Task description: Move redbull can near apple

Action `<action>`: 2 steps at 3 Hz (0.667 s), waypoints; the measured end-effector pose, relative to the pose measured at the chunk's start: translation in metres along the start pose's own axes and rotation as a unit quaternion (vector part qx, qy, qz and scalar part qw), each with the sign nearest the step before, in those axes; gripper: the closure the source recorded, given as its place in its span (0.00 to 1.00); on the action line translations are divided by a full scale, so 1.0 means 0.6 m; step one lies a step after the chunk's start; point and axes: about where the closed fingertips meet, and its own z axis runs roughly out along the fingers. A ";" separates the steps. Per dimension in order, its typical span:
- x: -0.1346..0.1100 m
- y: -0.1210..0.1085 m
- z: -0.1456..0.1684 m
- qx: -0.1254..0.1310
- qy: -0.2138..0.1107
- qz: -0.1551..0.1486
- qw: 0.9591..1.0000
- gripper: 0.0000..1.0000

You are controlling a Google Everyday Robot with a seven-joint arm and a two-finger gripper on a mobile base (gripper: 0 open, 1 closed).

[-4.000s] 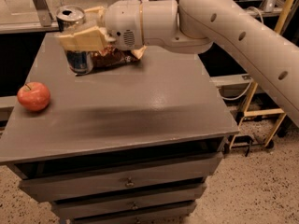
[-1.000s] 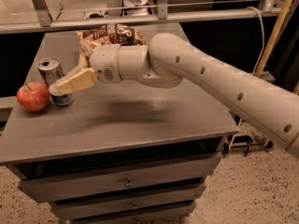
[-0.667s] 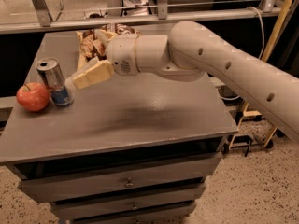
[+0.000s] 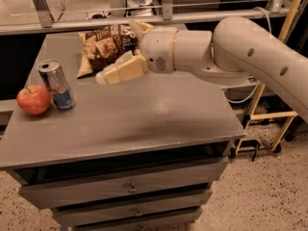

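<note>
The redbull can (image 4: 57,84), slim, silver and blue, stands upright at the left edge of the grey table (image 4: 144,121). The red apple (image 4: 33,100) rests just left of it, touching or nearly touching. My gripper (image 4: 107,72), with cream fingers, hovers above the table to the right of the can and well apart from it. It is open and holds nothing. The white arm reaches in from the right.
A brown snack bag (image 4: 103,44) lies at the back of the table, just behind the gripper. The table has drawers (image 4: 130,189) below its front edge. A metal rail (image 4: 144,19) runs behind it. A yellow frame (image 4: 269,114) stands to the right.
The gripper carried the can from the back of the table to beside the apple, let go of it, and has drawn back to the right and up.
</note>
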 end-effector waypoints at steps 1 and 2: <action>-0.005 -0.019 -0.062 0.037 -0.019 -0.016 0.999 0.00; -0.005 -0.019 -0.062 0.037 -0.019 -0.016 0.999 0.00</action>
